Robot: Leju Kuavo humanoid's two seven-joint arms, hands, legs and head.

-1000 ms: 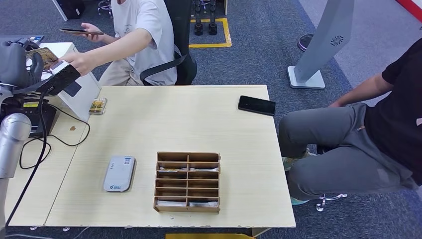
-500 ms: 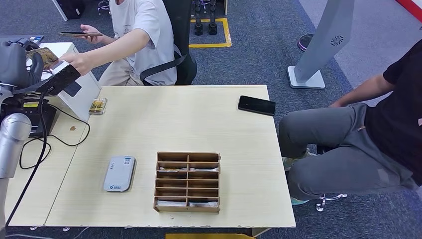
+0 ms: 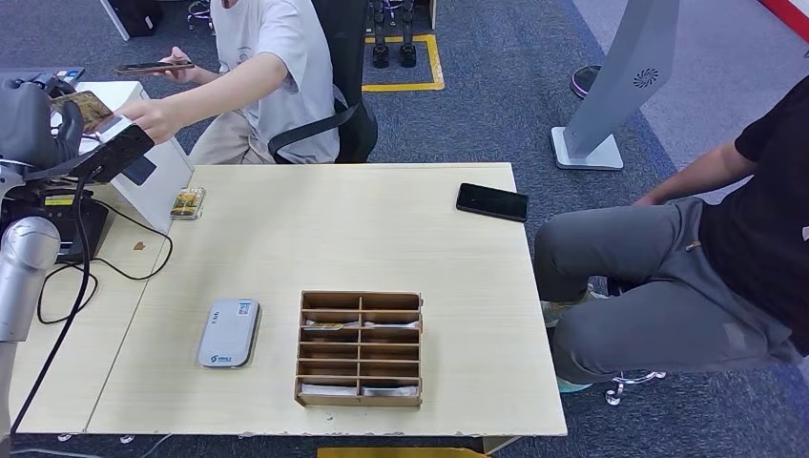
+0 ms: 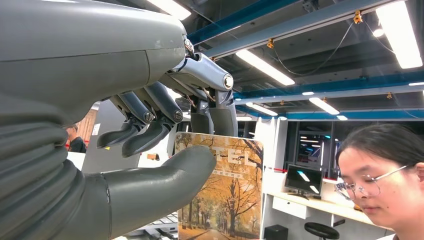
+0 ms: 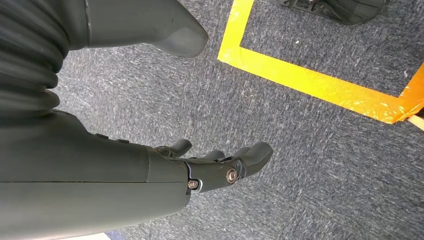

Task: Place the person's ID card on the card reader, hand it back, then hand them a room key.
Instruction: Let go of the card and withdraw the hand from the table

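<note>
Autumn-orange and gold, the room key (image 4: 220, 192) stands pinched in my left hand (image 4: 150, 135), thumb pressed on its printed face and darker fingers closed behind its upper edge. From the head view my left hand (image 3: 33, 119) is raised at the far left, off the desk (image 3: 401, 239), with the card's free end pointing toward the person's hand (image 3: 153, 119), which has its fingertips at or touching that end; I cannot tell whether they have a grip on it. That is the relation the handover turns on, I judge: the card's long axis runs from my fingers out toward theirs, so letting go only needs my thumb and fingers to part once they hold it. My left hand is the one in reach. My right hand (image 5: 210, 167) hangs over the grey carpet, holding nothing, fingers loosely curled and apart. The card reader (image 3: 229, 332) lies on the desk beside the wooden key rack (image 3: 361, 348), with nothing resting on it, and a second card (image 3: 187, 202) sits at the desk's far left corner
</note>
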